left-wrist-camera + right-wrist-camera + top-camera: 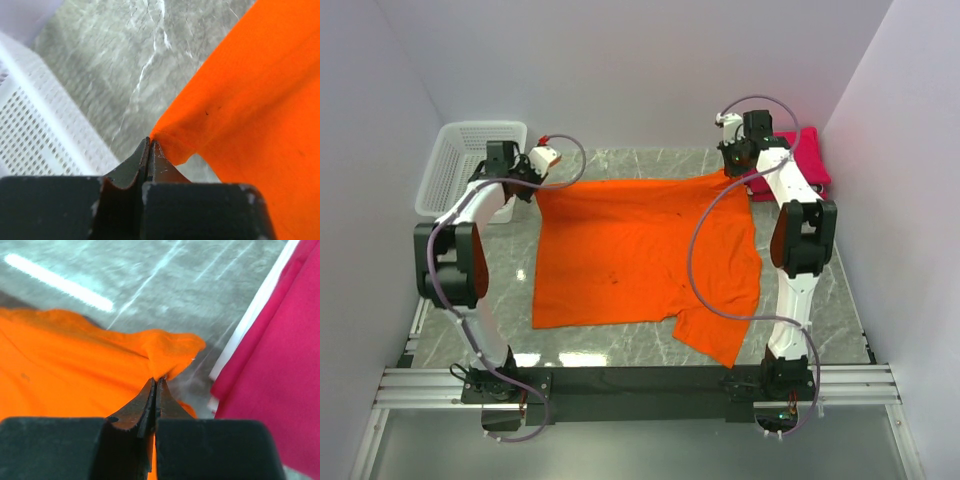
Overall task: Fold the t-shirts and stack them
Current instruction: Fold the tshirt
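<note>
Item: orange t-shirt (640,250), far corners clamped in your left gripper (150,142) and right gripper (155,381). Risk: pull unevenly and either thin bite slips.

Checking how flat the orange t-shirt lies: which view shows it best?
The top external view: the whole orange t-shirt shows, spread out, both far corners pinched. The left wrist view shows only the corner in the left gripper; the right wrist view, the corner in the right gripper.

The grey marbled counter (620,345) carries an orange t-shirt (630,255) spread across its centre, folded crimson-pink t-shirts (810,155) at the far right corner, and a white mesh basket (470,165) at the far left corner.
</note>
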You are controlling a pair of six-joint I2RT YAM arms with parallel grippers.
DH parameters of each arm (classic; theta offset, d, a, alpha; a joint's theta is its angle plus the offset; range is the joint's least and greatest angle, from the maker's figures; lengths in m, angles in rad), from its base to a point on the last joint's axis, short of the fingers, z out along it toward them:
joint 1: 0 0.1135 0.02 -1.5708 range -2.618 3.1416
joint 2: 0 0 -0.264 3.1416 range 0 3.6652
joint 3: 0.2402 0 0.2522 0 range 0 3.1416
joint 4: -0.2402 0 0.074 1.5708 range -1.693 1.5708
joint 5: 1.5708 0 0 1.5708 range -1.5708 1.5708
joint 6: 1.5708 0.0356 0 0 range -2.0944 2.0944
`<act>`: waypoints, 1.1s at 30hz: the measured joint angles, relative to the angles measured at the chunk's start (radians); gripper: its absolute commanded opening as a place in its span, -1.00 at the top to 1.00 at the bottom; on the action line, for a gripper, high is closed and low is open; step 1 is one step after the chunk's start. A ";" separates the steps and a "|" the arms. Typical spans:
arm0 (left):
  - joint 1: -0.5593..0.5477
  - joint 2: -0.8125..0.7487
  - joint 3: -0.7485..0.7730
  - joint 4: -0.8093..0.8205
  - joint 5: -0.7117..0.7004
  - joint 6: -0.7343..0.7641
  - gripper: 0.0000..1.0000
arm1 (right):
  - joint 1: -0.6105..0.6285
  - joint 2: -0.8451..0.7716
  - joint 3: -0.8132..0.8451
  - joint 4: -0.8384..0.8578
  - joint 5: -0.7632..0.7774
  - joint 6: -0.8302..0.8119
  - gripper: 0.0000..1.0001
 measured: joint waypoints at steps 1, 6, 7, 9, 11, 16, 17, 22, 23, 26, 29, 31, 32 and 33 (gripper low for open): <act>0.008 -0.031 -0.026 0.007 0.010 0.006 0.99 | 0.000 -0.021 -0.022 0.003 -0.010 -0.005 1.00; 0.026 -0.138 -0.135 0.008 0.052 0.046 0.99 | 0.000 -0.130 -0.142 0.010 -0.062 -0.052 1.00; 0.026 -0.149 -0.154 0.009 0.060 0.053 0.99 | 0.000 -0.146 -0.164 0.011 -0.071 -0.064 1.00; 0.026 -0.164 -0.204 0.011 0.076 0.073 0.99 | 0.000 -0.170 -0.215 0.014 -0.086 -0.089 1.00; 0.025 -0.179 -0.269 0.012 0.083 0.096 0.99 | 0.000 -0.186 -0.267 0.017 -0.098 -0.109 1.00; 0.025 -0.183 -0.416 0.008 0.080 0.148 0.99 | 0.000 -0.205 -0.418 0.019 -0.111 -0.160 1.00; 0.025 -0.183 -0.428 0.006 0.077 0.157 0.99 | 0.000 -0.205 -0.440 0.017 -0.111 -0.170 1.00; 0.024 -0.163 -0.435 0.004 0.073 0.184 0.78 | 0.000 -0.204 -0.464 -0.024 -0.111 -0.208 0.24; 0.024 -0.158 -0.432 0.000 0.073 0.186 0.65 | 0.000 -0.204 -0.455 -0.036 -0.113 -0.213 0.14; 0.023 -0.148 -0.414 -0.023 0.072 0.192 0.53 | -0.006 -0.201 -0.406 -0.081 -0.124 -0.230 0.03; 0.023 -0.148 -0.386 -0.053 0.072 0.200 0.36 | -0.024 -0.172 -0.285 -0.156 -0.154 -0.225 0.01; 0.024 -0.148 -0.365 -0.075 0.072 0.201 0.30 | -0.038 -0.138 -0.185 -0.198 -0.173 -0.208 0.02; 0.023 -0.148 -0.353 -0.086 0.072 0.201 0.27 | -0.042 -0.121 -0.137 -0.212 -0.178 -0.194 0.02; 0.024 -0.148 -0.343 -0.092 0.072 0.201 0.26 | -0.044 -0.102 -0.094 -0.226 -0.181 -0.178 0.02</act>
